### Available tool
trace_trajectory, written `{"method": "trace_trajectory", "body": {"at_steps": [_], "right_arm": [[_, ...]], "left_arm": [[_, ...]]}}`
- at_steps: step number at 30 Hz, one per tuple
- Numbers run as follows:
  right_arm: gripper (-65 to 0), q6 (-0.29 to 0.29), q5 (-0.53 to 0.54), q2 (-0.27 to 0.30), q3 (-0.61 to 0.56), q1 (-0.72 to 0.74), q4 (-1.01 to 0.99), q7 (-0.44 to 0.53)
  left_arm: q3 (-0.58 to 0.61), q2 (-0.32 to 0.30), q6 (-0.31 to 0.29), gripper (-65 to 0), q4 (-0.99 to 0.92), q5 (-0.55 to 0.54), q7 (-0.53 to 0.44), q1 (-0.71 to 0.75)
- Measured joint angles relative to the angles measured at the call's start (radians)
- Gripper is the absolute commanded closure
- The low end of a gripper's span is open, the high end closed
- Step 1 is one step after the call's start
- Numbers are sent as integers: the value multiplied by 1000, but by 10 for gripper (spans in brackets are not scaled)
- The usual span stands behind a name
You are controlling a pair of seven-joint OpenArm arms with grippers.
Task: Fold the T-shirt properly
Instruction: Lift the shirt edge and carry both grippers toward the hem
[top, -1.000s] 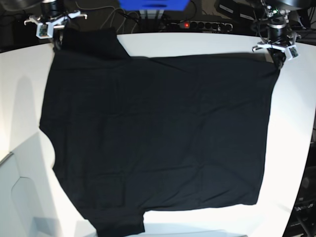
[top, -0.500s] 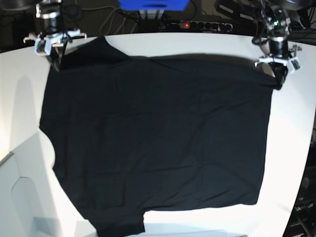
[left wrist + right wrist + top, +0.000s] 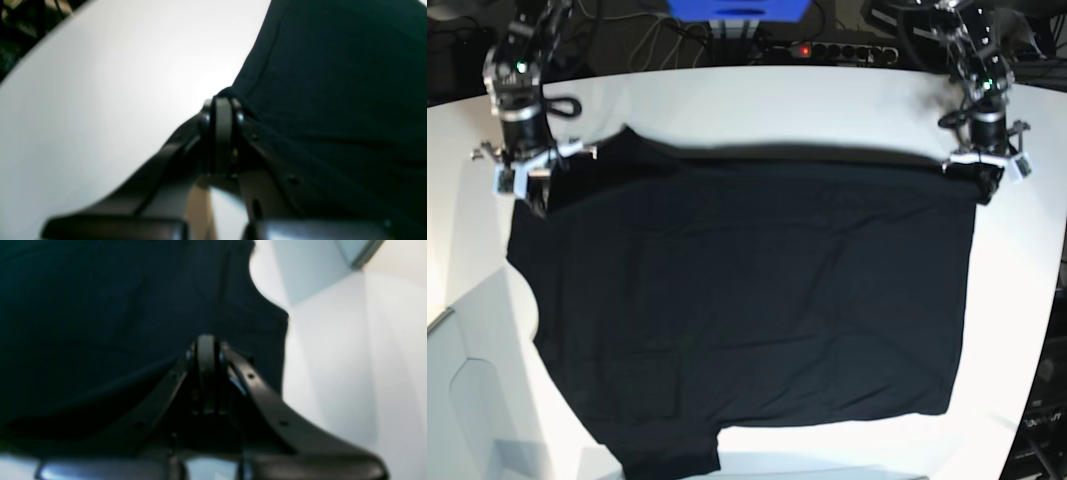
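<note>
Now, in the left wrist view, left gripper (image 3: 223, 110) pinched tight on the T-shirt (image 3: 333, 83) edge, bare white table (image 3: 100, 100) open toward 9 o'clock. In the right wrist view, right gripper (image 3: 206, 350) clamped on black cloth too, free table toward 3 o'clock. In the base view, far edge pulled nearer than a second ago, toward 6 o'clock, so fold begun; shirt spread flat mid-table.

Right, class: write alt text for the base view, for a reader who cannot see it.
A large black T-shirt lies spread on a white table, seen from above. The right pincer is shut on its far corner at the picture's left, and the left pincer is shut on its far corner at the picture's right.
</note>
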Motion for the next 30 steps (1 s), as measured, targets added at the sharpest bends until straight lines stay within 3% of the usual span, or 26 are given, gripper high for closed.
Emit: {"method": "trace_trajectory", "body": {"at_steps": [8,14,30], "right_arm": [[0,0,1,24,-5,186,-6,-167],[0,0,1,75,-88,306,-124,-219],[0,0,1,126,-144,528,-409,-212]], "left_arm": [[0,-5,-4,0,-5,-1,92,-91],[-3,-5,-3,0,-5,0,129,-141],[3,-33,-4,0,-68,0,135,-262]]}}
